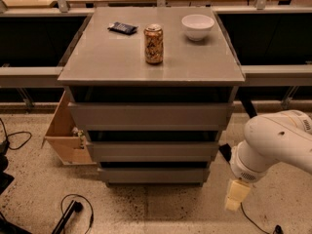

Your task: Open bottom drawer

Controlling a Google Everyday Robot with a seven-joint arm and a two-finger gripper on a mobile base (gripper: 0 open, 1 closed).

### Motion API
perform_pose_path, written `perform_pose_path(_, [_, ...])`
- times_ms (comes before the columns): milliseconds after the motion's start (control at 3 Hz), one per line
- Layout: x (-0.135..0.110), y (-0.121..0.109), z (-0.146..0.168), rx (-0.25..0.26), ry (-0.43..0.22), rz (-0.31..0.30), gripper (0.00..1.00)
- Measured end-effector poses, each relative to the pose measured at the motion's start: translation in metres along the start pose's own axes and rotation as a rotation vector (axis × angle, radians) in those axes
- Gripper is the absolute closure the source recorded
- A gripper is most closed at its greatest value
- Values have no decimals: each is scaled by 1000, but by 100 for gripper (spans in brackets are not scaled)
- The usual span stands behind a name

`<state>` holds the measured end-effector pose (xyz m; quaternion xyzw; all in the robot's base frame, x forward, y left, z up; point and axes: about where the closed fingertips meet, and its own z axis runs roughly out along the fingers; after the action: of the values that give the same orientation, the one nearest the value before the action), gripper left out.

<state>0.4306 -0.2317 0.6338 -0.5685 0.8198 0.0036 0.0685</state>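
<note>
1. Up top on the grey cabinet [97, 57]: a can [153, 44] in the middle, a white bowl [197, 26] to the upper right, a dark packet [122, 28] to the upper left.
2. A light wooden box [66, 135] sits against the cabinet's left side, with a black cable [73, 213] on the floor at lower left.
3. The bottom drawer [153, 175], lowest of three, sits low in the centre of the frame with nothing in front of it.
4. At lower right, the gripper [237, 196] hangs from the white arm [273, 143] above the floor, apart from the drawer. I cannot tell whether it is open or closed.
</note>
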Motion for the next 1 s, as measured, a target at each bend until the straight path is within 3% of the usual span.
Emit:
perform_pose_path(333, [2, 2, 34, -7, -6, 8, 0])
perform_pose_path(1000, [9, -9, 157, -7, 58, -55, 0])
